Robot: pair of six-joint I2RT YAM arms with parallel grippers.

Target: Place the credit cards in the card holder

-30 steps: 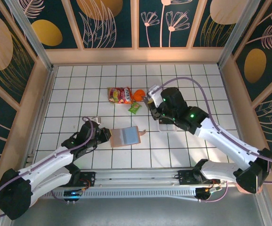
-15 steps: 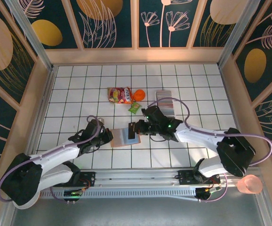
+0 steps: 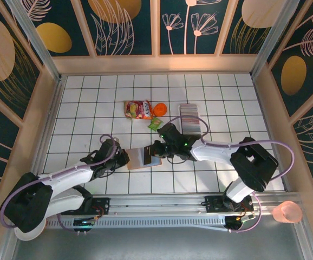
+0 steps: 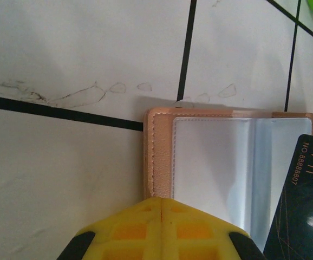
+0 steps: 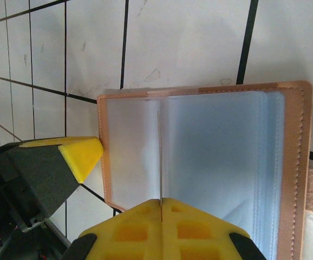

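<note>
The salmon-pink card holder (image 3: 139, 159) lies open on the tiled table, its clear pockets (image 5: 216, 146) facing up. My right gripper (image 5: 161, 201) is shut on a dark credit card (image 4: 300, 200) marked VIP. That card stands edge-on (image 5: 159, 157) over the holder's pockets. My left gripper (image 4: 162, 199) is shut, and its yellow tips sit on the holder's left border (image 4: 159, 157). One of the left fingertips (image 5: 83, 154) touches that border. In the top view my left gripper (image 3: 125, 157) and right gripper (image 3: 157, 148) flank the holder. The other credit cards (image 3: 191, 120) form a striped row behind the right arm.
A colourful snack packet (image 3: 137, 109), an orange item (image 3: 159, 109) and a small green packet (image 3: 155, 124) lie behind the holder. A pink cup (image 3: 286, 212) sits off the table at the near right. Wooden walls close in the tiled floor.
My right arm swung from the row of cards back and left to the open holder, carrying the dark card. My left gripper closed fully and settled at the holder's left border.
</note>
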